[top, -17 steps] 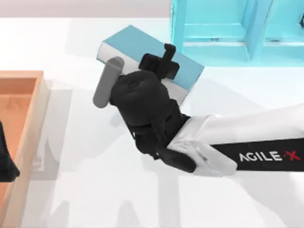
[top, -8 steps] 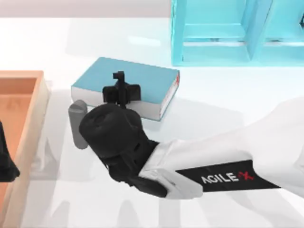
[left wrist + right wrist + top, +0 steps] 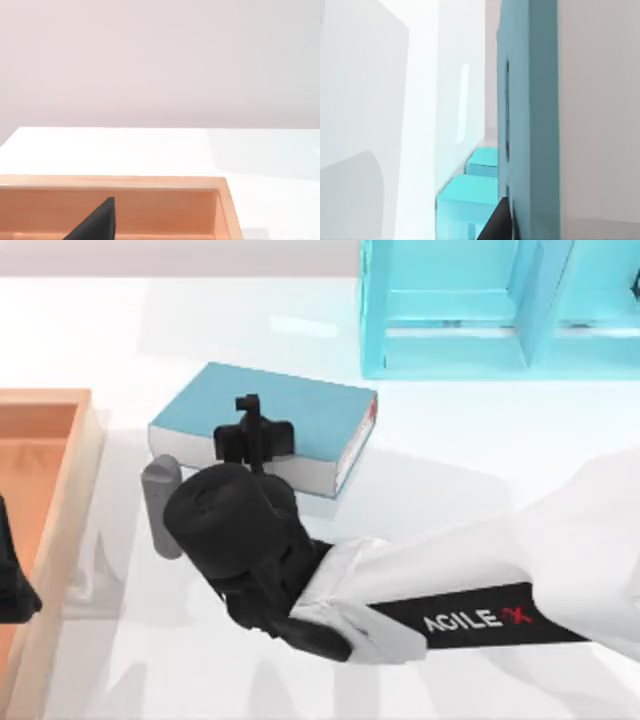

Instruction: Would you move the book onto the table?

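Observation:
The teal-blue book (image 3: 300, 415) with white page edges lies flat, left of centre on the white table (image 3: 450, 470); whether it rests on the surface or hangs just above it I cannot tell. My right gripper (image 3: 254, 440) is shut on the book's near long edge, with one black finger on top of the cover. In the right wrist view the book's cover (image 3: 530, 100) stands close beside a black fingertip (image 3: 495, 225). My left gripper (image 3: 12, 580) stays parked at the table's left edge over the tray.
A cyan shelf unit (image 3: 450, 340) stands at the back right, also seen as cyan boxes (image 3: 470, 195) in the right wrist view. An orange-brown wooden tray (image 3: 70, 480) sits at the left, and its rim (image 3: 150, 182) shows in the left wrist view.
Over the last second my right gripper carried the book left and toward the front, away from the shelf, and levelled it. In the last half second it barely shifted.

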Tool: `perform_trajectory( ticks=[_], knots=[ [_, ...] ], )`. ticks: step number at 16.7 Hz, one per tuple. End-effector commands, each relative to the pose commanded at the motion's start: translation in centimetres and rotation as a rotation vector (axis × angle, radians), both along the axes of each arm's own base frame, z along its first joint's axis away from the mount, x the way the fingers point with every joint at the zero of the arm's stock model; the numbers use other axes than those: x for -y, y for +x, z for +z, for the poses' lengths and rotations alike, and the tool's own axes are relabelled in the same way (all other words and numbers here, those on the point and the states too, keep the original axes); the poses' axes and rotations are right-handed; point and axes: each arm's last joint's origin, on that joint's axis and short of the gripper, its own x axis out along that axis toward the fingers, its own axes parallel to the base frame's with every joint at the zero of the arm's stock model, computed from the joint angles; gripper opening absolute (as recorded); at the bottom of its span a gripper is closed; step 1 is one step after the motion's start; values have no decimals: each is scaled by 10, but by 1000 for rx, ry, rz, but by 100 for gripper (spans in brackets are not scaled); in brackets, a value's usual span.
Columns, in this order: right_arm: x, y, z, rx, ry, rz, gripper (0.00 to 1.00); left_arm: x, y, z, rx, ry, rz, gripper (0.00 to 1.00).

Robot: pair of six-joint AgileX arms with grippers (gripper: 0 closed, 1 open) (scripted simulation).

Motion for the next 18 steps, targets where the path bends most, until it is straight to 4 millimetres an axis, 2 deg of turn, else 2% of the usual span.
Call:
perform_trajectory(
  ticks=[4, 8, 12, 18],
  knots=[
    [1, 2, -8, -6, -5, -4, 0, 0, 0, 0, 0, 0, 0, 100],
    [1, 2, -30, -7, -5, -4, 0, 0, 0, 0, 0, 0, 0, 100],
    [1, 2, -33, -6, -4, -4, 0, 0, 0, 0, 0, 0, 0, 100],
    [1, 2, -33, -6, -4, -4, 45, 0, 0, 0, 0, 0, 0, 100]
  ],
)
